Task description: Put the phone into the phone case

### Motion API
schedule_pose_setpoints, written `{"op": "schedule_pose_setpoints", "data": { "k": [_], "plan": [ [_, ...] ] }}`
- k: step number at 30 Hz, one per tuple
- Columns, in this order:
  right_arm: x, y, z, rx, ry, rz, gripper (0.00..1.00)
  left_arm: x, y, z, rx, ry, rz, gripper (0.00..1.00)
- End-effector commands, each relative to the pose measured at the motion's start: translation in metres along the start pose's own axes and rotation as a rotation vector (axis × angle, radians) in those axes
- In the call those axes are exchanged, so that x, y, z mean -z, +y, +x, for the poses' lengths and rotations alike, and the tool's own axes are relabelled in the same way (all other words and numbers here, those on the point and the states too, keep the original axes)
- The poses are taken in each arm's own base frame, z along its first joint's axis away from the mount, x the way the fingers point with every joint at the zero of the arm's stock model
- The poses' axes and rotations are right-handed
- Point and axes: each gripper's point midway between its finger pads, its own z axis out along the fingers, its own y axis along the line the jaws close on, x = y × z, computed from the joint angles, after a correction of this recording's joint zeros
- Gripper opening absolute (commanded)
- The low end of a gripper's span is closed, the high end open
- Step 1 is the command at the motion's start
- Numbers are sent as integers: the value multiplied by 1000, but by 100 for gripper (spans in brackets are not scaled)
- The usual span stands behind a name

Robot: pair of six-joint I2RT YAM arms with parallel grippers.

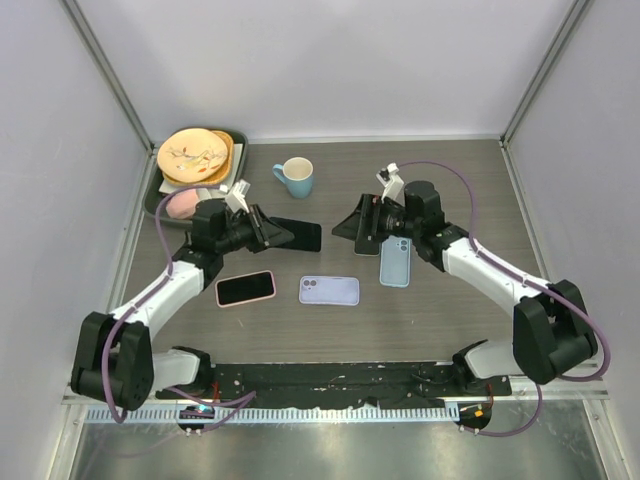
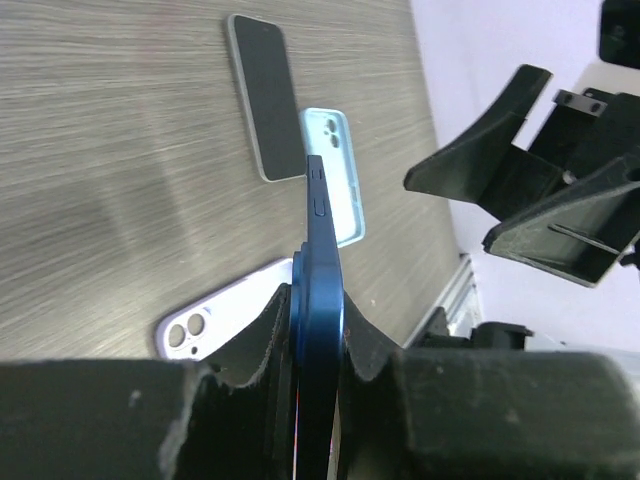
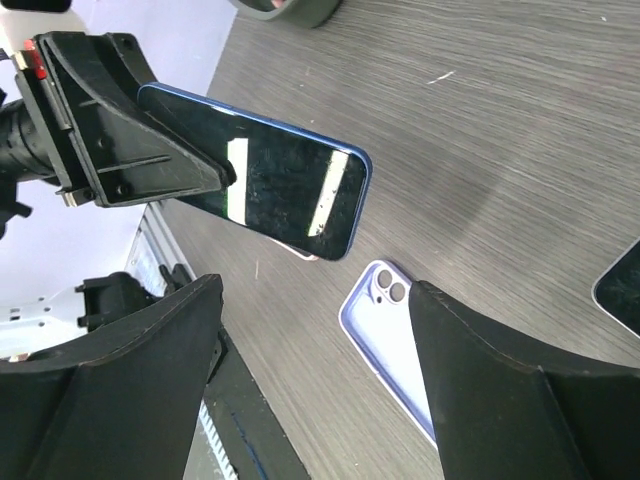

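L gripper point(image 1: 272, 232) pinched near-shut on blue phone point(image 1: 302, 235), held off table between arms. R gripper point(image 1: 348, 225) jaws wide, empty, facing phone's free end. Lavender case point(image 1: 329, 290) lay flat nearby. Step: prob. phone lifted, not cased yet. Next: R gripper takes phone's free end from L.

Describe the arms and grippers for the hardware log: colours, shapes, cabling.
The left arm and right arm match: white link shells, black joint housings, and a mauve cable looping outside each. The left gripper and right gripper are matte black, with broad wedge-shaped fingers.
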Motion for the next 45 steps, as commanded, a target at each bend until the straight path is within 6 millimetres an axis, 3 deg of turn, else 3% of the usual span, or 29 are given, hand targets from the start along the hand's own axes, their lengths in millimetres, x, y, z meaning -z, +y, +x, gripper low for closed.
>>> {"op": "schedule_pose_setpoints", "data": {
  "k": [1, 6, 15, 19, 27, 35, 38, 39, 40, 42, 45],
  "plan": [
    [16, 39, -21, 77, -50, -113, 82, 20, -59, -17, -86, -64, 236, 0],
    [22, 50, -22, 105, -54, -153, 84, 35, -89, -18, -107, -101, 378, 0],
    [24, 71, -13, 75, -44, -314, 83, 46, -110, -11, -95, -84, 536, 0],
    [23, 74, -11, 60, -31, -339, 79, 49, -115, -11, -91, -80, 567, 0],
    [22, 89, -8, 31, -25, -427, 55, 49, -116, -9, -80, -64, 586, 0],
    [18, 103, -4, 4, -20, -489, 42, 49, -115, -7, -76, -62, 588, 0],
    [18, 109, -3, -2, -16, -519, 20, 49, -115, -5, -76, -59, 589, 0],
    [17, 110, -2, -2, -13, -523, 8, 49, -115, -5, -76, -57, 589, 0],
    [16, 109, -1, -4, -11, -523, 4, 48, -114, -4, -74, -54, 587, 0],
    [15, 109, 1, -5, -5, -524, 1, 48, -113, -4, -74, -52, 586, 5],
    [14, 107, 2, -11, -1, -520, 1, 46, -109, -3, -75, -58, 567, 21]
  ]
}}
